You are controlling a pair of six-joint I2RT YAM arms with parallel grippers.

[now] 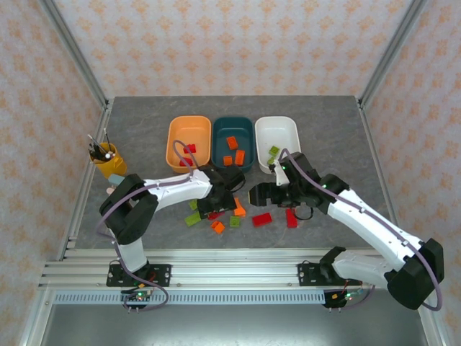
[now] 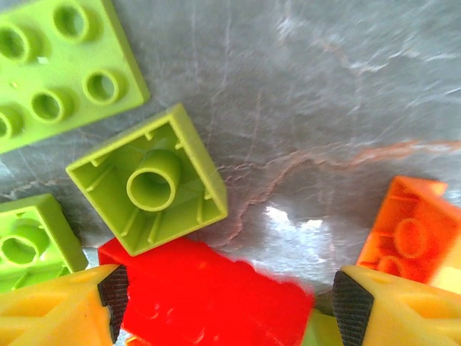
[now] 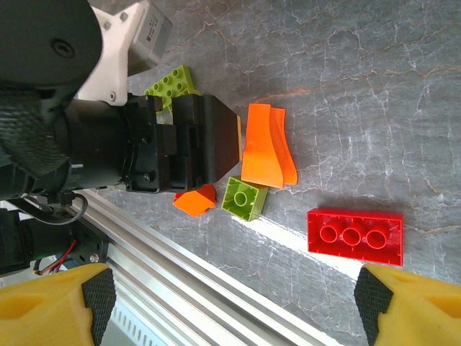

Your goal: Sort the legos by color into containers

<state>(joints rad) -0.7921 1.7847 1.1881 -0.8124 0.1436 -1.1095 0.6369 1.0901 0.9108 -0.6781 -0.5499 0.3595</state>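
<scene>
left gripper (image 2: 225,306) spread, red lego (image 2: 209,292) lay between its tips | right gripper (image 3: 230,297) spread, three-stud red lego (image 3: 355,236) lay just ahead

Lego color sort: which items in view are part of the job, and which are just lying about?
Job:
- loose legos, red, orange and green
- orange tub
- teal tub
- white tub

Lying about:
- yellow pen cup
</scene>
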